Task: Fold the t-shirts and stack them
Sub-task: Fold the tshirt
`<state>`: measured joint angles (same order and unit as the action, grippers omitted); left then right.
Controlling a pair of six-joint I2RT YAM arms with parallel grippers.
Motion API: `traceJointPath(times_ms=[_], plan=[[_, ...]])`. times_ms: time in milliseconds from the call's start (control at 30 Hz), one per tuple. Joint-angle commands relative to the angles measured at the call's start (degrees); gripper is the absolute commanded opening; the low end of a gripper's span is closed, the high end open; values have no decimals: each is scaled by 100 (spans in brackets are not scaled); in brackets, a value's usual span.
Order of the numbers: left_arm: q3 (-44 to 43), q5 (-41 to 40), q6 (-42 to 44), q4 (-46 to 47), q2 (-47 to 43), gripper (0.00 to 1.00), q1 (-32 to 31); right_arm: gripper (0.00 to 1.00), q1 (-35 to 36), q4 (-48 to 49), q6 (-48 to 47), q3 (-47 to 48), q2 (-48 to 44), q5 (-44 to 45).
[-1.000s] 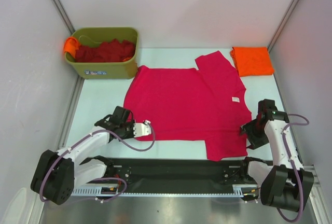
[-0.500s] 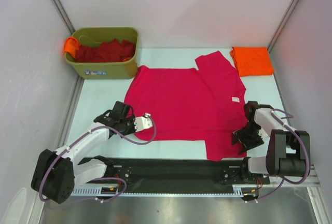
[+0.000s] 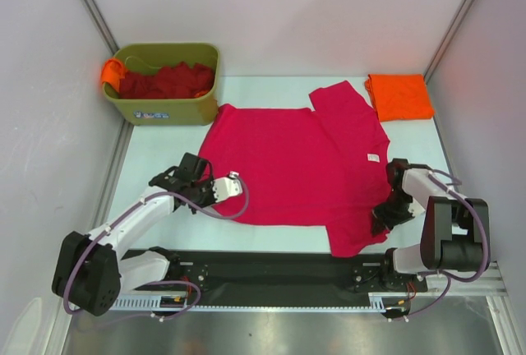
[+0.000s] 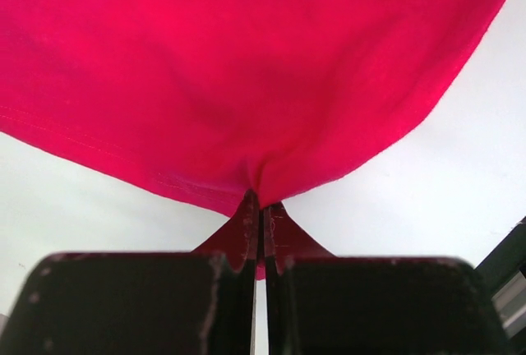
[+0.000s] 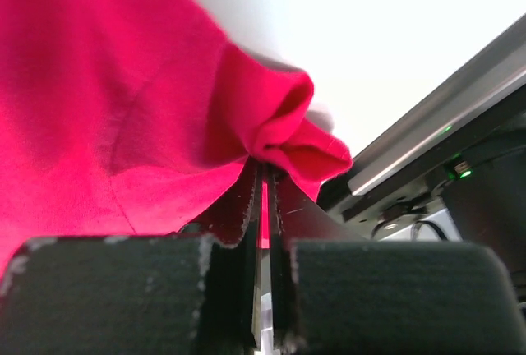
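Surroundings: an olive-green bin (image 3: pixel 169 110) stands at the far left of the tabletop (image 3: pixel 160 162), holding dark red t-shirts (image 3: pixel 164 81), with an orange cloth (image 3: pixel 110 71) draped over its left rim. A folded orange t-shirt (image 3: pixel 399 96) lies at the far right corner, just beside the spread garment's far sleeve. A black rail (image 3: pixel 271 269) runs along the near edge. Nothing lies between either arm and the cloth.

Task item: the crimson-pink t-shirt (image 3: pixel 300 166) lies spread flat mid-tabletop, white neck label (image 3: pixel 372 158) toward the right.

Left arm: stretched low across the tabletop from its base. The left pincer (image 3: pixel 238 191) is pressed together on the shirt's near-left hem, and the cloth puckers at the tips (image 4: pixel 261 211).

Right arm: folded close above its base, wrist angled down. The right pincer (image 3: pixel 381 218) is pinching the near-right corner, the fabric bunched into a fold at the tips (image 5: pixel 265 176).
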<state>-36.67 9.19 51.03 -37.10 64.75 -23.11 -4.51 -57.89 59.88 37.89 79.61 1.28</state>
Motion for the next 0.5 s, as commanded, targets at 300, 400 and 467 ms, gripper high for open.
traceJointPath(times_ms=[300,400,467], plan=[[-885,-58,30,71,546,0,263,0,82,-118,-1206,1677,-114,531],[-1246,-23,153,133,897,0,386,0,56,224,-1320,1975,158,452],[-1552,-5,162,168,1144,0,439,0,65,541,-1452,2178,387,461]])
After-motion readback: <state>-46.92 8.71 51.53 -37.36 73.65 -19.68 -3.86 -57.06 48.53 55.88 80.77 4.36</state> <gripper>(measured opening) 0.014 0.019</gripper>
